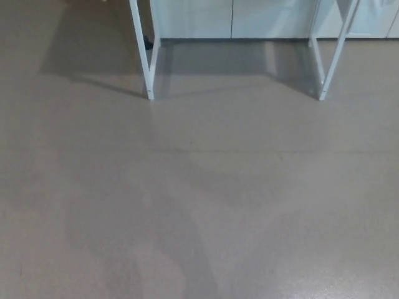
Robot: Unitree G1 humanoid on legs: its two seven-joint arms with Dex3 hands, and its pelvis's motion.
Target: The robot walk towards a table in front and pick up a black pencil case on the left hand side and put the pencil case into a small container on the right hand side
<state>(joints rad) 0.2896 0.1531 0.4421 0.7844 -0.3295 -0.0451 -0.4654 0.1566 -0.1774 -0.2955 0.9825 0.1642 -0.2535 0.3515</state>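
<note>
No robot hand shows. The grey floor (199,205) fills the view; white bench legs (144,56) stand at 11 and 1 o'clock.

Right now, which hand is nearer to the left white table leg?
Neither can be judged: no hand shows in the head view. The left table leg, the right leg, white cabinet fronts and floor appear.

White table legs (148,62) at the frame's top, upright on grey-brown floor (199,199).
</note>
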